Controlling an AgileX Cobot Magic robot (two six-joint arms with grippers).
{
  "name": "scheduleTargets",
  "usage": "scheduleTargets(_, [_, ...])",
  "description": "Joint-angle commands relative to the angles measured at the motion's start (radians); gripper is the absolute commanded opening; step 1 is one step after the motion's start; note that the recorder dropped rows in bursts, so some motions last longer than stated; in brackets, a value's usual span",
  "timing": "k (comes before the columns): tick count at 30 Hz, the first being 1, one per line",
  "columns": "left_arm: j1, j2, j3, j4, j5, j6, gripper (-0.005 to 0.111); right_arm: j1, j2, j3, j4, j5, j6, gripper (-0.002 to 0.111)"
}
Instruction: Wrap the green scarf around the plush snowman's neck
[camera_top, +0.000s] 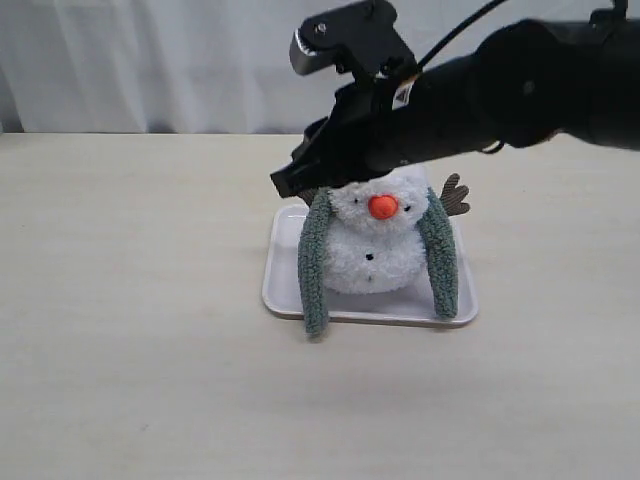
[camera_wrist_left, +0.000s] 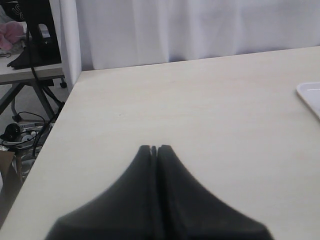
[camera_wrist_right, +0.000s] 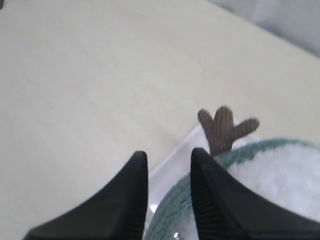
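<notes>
The plush snowman (camera_top: 372, 255) sits upright in a white tray (camera_top: 285, 290), orange nose facing the exterior view. The green scarf (camera_top: 314, 270) is draped behind its neck, and both ends hang down its front, one on each side. My right gripper (camera_top: 287, 183) has reached across above the snowman's head, at the scarf's left strand. In the right wrist view it (camera_wrist_right: 170, 154) is open; the scarf (camera_wrist_right: 175, 210) and the tray rim (camera_wrist_right: 172, 167) lie under the gap, with the snowman (camera_wrist_right: 280, 175) beside it. My left gripper (camera_wrist_left: 154, 148) is shut and empty above bare table.
Two brown twig arms stick out behind the snowman, one also seen from the right wrist as the twig arm (camera_wrist_right: 222, 130). A corner of the tray (camera_wrist_left: 310, 95) shows in the left wrist view. The table's edge and a white curtain lie beyond.
</notes>
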Motion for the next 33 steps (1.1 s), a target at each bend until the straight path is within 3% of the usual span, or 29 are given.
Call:
scheduleTargets(1, [0.001,-0.003,0.003,-0.004,-0.011,-0.001,0.0,-0.007,-0.011,-0.083,-0.225,0.037,0.07,0.016])
scheduleTargets(5, [0.001,-0.003,0.003,-0.004,-0.011,-0.001,0.0,-0.007,-0.009,-0.125,-0.706,0.102,0.402,0.008])
scheduleTargets(9, [0.001,-0.003,0.003,-0.004,-0.011,-0.001,0.0,-0.007,0.0,-0.141,-1.238,0.332,0.873,0.008])
scheduleTargets(11, [0.001,-0.003,0.003,-0.004,-0.011,-0.001,0.0,-0.009,0.012,-0.149,-1.322,0.468,0.973,0.008])
scheduleTargets(13, [0.001,-0.003,0.003,-0.004,-0.011,-0.001,0.0,-0.038,0.034,-0.191,-1.162,0.504,0.828,0.008])
scheduleTargets(17, [0.001,-0.003,0.003,-0.004,-0.011,-0.001,0.0,-0.149,0.126,-0.403,-0.522,0.587,0.349,0.008])
scheduleTargets(19, [0.001,-0.003,0.003,-0.004,-0.011,-0.001,0.0,-0.181,0.174,-0.494,-0.381,0.64,0.26,0.008])
scheduleTargets(28, [0.001,-0.003,0.003,-0.004,-0.011,-0.001,0.0,-0.088,0.374,-0.755,-0.344,0.695,0.214,0.008])
scheduleTargets(33, [0.001,-0.003,0.003,-0.004,-0.011,-0.001,0.0,-0.077,0.507,-0.892,-0.34,0.849,0.212,0.008])
